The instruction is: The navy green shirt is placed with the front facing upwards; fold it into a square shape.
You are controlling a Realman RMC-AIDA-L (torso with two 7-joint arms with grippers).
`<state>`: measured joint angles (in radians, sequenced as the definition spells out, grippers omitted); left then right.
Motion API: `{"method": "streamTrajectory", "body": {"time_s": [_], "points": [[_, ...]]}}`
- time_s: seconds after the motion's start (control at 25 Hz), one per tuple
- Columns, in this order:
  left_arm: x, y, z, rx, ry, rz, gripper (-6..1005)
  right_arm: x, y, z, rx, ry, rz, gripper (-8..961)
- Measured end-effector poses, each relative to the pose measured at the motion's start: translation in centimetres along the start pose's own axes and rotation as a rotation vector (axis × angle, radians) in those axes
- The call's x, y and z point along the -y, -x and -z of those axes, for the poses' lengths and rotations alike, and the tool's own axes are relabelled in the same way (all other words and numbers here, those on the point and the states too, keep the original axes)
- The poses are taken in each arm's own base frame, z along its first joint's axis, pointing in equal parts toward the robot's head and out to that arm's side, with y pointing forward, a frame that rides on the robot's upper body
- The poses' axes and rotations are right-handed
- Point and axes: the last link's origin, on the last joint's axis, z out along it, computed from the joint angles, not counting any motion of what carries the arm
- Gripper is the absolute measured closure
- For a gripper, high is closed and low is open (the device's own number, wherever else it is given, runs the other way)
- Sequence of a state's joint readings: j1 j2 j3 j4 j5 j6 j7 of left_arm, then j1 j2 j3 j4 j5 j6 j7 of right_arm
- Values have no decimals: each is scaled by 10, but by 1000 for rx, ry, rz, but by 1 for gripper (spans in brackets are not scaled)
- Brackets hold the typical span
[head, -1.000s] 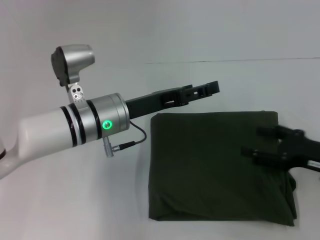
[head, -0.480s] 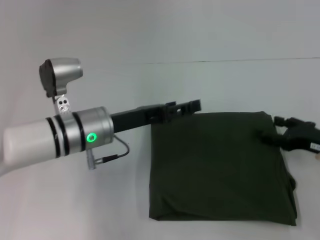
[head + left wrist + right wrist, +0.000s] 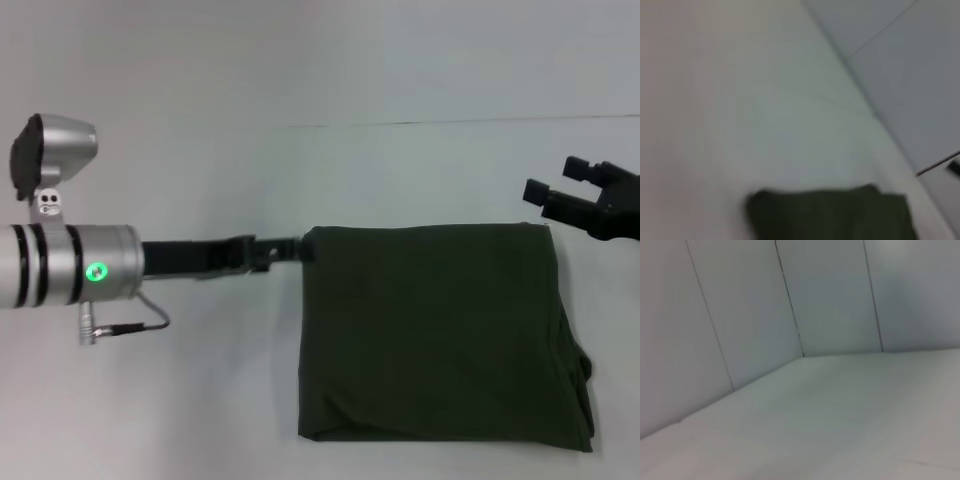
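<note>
The navy green shirt lies folded into a rough square on the white table, plain green side up, with a small bulge of cloth at its right edge. My left gripper hovers at the shirt's far left corner, seen edge-on. My right gripper hangs open in the air beyond the shirt's far right corner, holding nothing. In the left wrist view the shirt shows as a dark patch. The right wrist view holds only table and wall.
The white table spreads out left of and behind the shirt. A pale panelled wall rises behind it. My left arm reaches across the left side of the table, with its cable hanging below.
My left arm has drawn back to the left, its gripper now at the shirt's far left corner. My right gripper has lifted off the shirt and moved back to the right.
</note>
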<state>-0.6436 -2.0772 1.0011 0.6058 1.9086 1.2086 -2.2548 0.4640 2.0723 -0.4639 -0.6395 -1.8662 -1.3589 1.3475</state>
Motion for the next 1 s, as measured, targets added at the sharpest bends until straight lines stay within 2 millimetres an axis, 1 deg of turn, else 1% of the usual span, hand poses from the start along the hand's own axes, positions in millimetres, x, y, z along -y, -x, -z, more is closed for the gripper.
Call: {"method": "streamTrajectory", "body": {"time_s": [0.12,0.32,0.6,0.68,1.0], "points": [[5,6,3,77,-51,49,61,1,2,2,5,-1,8,69],[3,14,0,115,-48,91,61,-1,1,1,7,2,21,69],[3,24,-12,142,-51,125,62,-3,3,-2,10,15,30,70],[0,29,-19,157,-40,132,62,-3,4,-2,12,18,31,70],[-10,36,-34,188,-19,134,61,-2,5,-2,14,17,34,70]]}}
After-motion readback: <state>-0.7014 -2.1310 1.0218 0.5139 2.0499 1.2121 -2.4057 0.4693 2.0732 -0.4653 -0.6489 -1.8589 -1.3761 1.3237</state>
